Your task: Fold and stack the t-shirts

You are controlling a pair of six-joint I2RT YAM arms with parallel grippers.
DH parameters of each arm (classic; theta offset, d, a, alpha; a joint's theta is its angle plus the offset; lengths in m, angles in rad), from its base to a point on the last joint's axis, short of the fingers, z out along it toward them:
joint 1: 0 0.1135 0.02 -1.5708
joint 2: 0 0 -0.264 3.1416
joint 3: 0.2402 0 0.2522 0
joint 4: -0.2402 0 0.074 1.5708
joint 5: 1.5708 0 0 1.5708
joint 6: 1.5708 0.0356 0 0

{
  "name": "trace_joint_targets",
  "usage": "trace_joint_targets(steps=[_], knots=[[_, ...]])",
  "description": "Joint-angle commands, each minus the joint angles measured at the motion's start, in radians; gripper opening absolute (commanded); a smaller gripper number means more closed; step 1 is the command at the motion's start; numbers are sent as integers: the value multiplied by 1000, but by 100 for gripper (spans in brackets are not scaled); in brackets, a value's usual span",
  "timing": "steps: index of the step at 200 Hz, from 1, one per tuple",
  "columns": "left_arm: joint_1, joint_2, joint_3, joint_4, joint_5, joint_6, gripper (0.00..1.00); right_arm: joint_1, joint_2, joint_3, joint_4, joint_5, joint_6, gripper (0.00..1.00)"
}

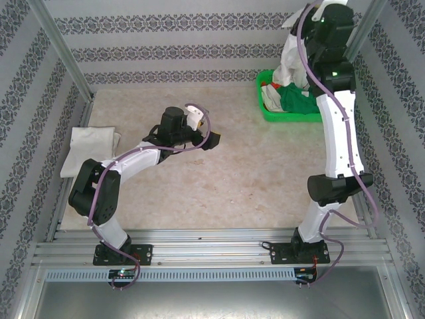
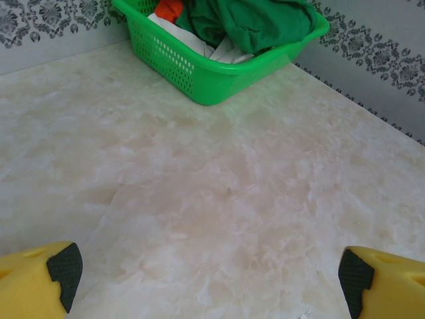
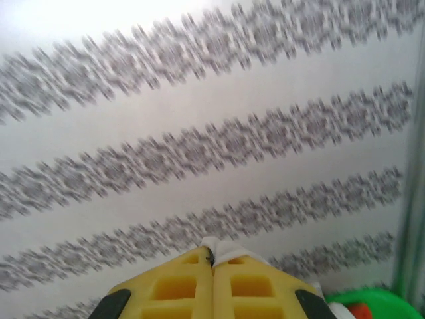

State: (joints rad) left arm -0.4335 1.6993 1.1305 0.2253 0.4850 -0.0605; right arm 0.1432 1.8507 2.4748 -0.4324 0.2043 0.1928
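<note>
High over the green basket (image 1: 287, 113), my right gripper (image 3: 214, 256) is shut on a white t-shirt (image 1: 290, 63) that hangs down from it toward the basket; a small tuft of the white cloth (image 3: 222, 249) pokes out between the closed yellow fingers. A folded white t-shirt (image 1: 89, 147) lies at the table's left edge. My left gripper (image 2: 209, 272) hovers open over the bare middle of the table, its yellow fingers (image 2: 40, 276) wide apart with nothing between them.
The green basket (image 2: 219, 70) at the back right holds green, white and orange garments (image 2: 252, 23). Patterned walls enclose the table on three sides. The marbled tabletop (image 1: 232, 173) lies bare between the arms.
</note>
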Motion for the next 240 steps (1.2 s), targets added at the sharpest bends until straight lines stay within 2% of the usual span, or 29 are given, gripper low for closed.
trace_joint_targets(steps=[1, 41, 93, 117, 190, 220, 240], knots=[[27, -42, -17, 66, -20, -57, 100, 53, 56, 159, -31, -107, -39, 0], [99, -89, -79, 99, -43, -116, 100, 155, 130, 300, -26, -187, -21, 0], [228, -159, -196, 167, -32, -241, 100, 253, 184, 311, 70, -314, 144, 0], [270, -182, -243, 209, -40, -288, 100, 304, 226, 313, 60, -328, 168, 0], [300, -242, -341, 237, -85, -318, 100, 429, 377, 315, 32, -427, 253, 0], [315, -253, -376, 264, -98, -348, 100, 470, 460, 354, 95, -534, 341, 0], [319, -253, -370, 264, -81, -344, 100, 486, 507, 393, 71, -574, 367, 0]])
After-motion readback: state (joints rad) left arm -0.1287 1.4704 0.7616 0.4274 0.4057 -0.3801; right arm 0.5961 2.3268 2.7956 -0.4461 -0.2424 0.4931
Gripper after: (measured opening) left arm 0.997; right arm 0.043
